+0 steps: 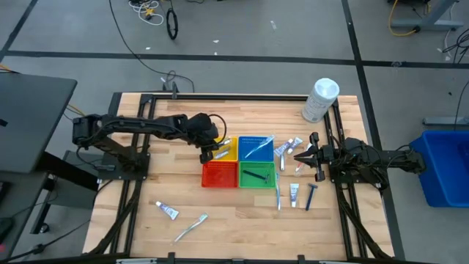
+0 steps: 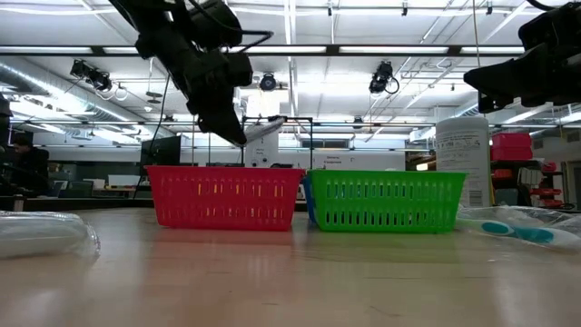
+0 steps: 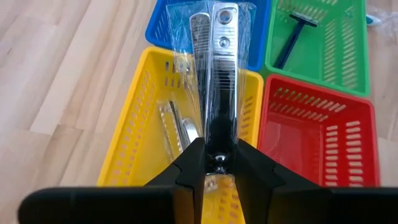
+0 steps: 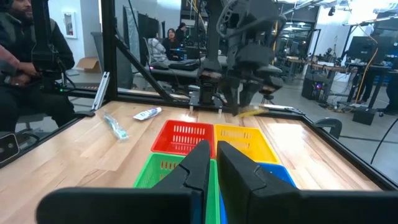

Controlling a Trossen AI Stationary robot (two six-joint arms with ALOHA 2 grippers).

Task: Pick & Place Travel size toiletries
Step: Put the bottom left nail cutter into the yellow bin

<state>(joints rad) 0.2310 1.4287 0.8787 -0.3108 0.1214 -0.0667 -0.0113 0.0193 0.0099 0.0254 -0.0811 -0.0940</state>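
A silvery packet (image 3: 214, 59) is pinched between the left gripper (image 3: 219, 163) jaws, above the yellow basket (image 3: 134, 118). The right gripper (image 4: 212, 163) jaws are pressed together, empty.

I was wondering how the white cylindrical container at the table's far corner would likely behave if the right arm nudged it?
The white container stands upright and tall for its base, so a high push would probably tip it. Once down, its round body would likely roll. It looks like light plastic, though its fill cannot be seen, so it may slide easily on the smooth wooden table.
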